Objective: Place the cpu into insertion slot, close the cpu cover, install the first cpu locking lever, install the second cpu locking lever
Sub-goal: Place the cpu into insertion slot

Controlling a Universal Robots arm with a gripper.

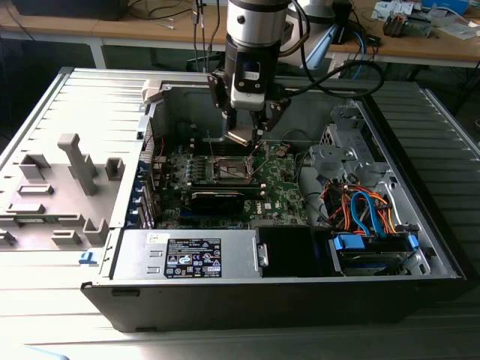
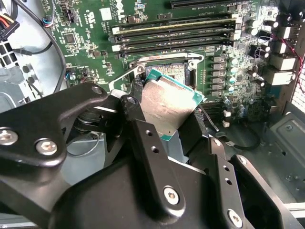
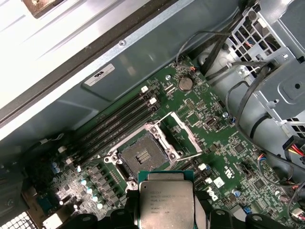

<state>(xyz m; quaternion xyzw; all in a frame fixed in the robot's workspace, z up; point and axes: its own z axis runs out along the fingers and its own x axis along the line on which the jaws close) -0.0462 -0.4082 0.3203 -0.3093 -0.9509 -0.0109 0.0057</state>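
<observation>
Arm: silver-grey cylindrical metal wrist segment above black housing; matte black jointed-link end effector, silver round-head screws at its pivots

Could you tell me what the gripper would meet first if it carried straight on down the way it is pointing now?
Probably the open insertion slot: the gripper, shut on the cpu, hangs above the green board near it. Depth is unclear, so it might meet the slot's rim instead.
</observation>
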